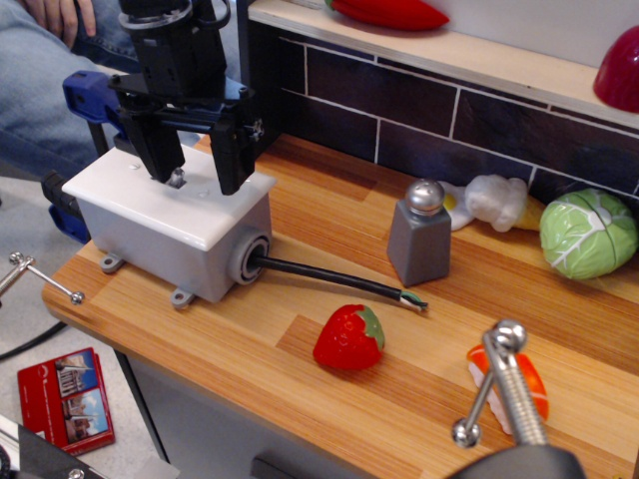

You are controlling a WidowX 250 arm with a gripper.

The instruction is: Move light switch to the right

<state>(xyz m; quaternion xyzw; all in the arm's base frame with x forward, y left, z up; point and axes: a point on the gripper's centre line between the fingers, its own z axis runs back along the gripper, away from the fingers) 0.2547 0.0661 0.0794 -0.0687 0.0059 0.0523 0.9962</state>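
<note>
The light switch (177, 180) is a small silvery toggle lever on the white faceplate (150, 200) of a grey box (170, 249) at the table's left end, with a black cable (334, 282) running out to the right. My black gripper (195, 170) hangs open right over the faceplate. Its left finger (160, 155) touches or nearly touches the lever. Its right finger (230, 160) stands near the faceplate's right edge. The lever's lean is too small to tell.
A blue-handled clamp (85, 100) sits behind the box. A grey salt shaker (421, 235), a toy strawberry (349, 339), a sushi piece (509, 384), a green cabbage (587, 232) and a white toy (494, 202) stand on the table. A metal clamp screw (504, 384) is in the foreground. A dark tiled wall rises behind.
</note>
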